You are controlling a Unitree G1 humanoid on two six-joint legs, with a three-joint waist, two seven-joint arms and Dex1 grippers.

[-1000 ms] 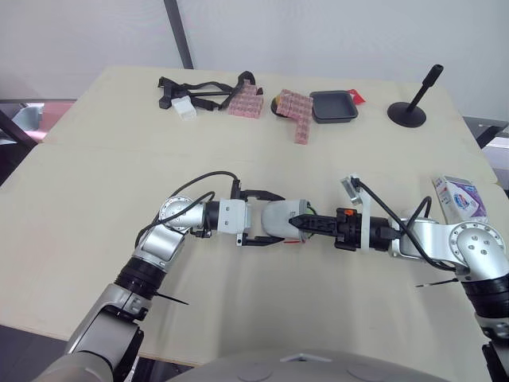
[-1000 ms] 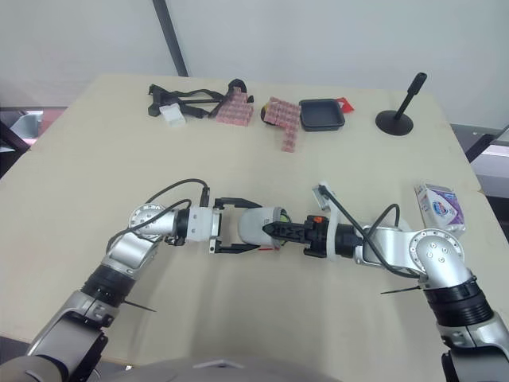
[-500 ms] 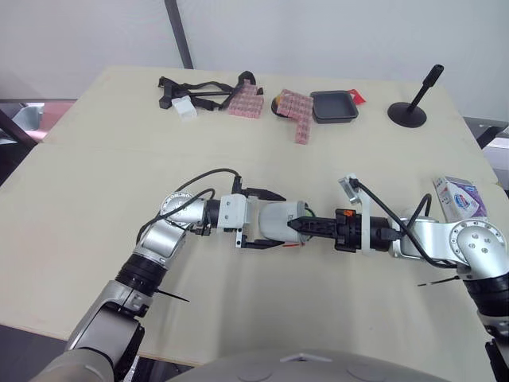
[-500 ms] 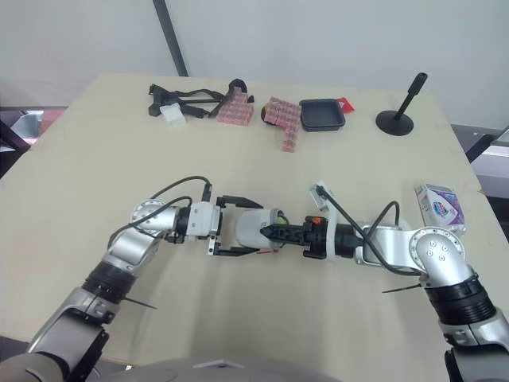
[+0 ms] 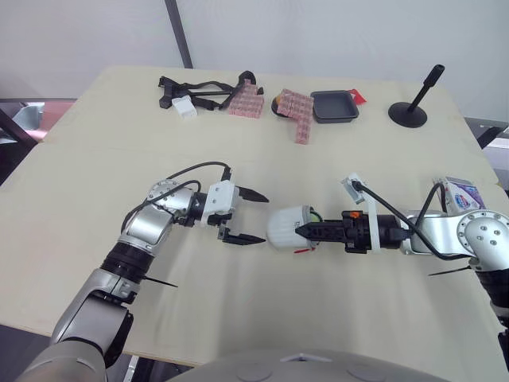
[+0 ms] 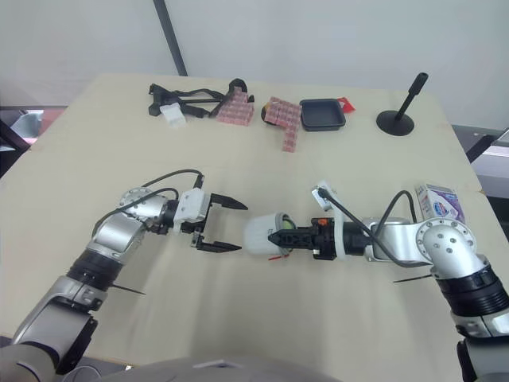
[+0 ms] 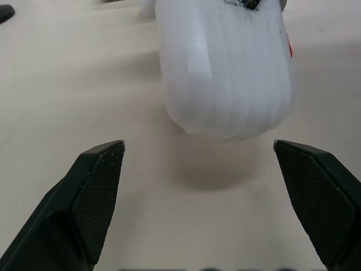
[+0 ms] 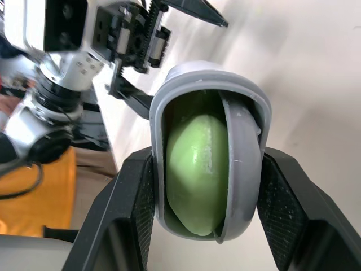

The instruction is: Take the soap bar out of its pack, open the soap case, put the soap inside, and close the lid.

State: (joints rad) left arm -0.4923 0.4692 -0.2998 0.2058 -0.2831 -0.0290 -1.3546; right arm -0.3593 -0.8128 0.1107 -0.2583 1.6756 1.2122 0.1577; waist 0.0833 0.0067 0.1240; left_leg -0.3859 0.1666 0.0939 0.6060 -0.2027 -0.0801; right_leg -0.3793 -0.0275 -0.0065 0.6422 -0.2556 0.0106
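Left gripper (image 5: 265,219) has backed off the soap case (image 5: 288,227); earlier its fingers straddled the shell, now they stand spread wide and empty, case just ahead of their tips, not touching; right gripper (image 5: 305,231) clamped on the case from the far end; green soap (image 8: 194,175) sits inside, between those fingers; lid (image 8: 243,164) ajar, seam not seated; risk: a closing squeeze landing askew on the rounded shell could twist the case in the right grip, spring the lid, spill the soap; pack (image 5: 460,195) lies well behind the right gripper.
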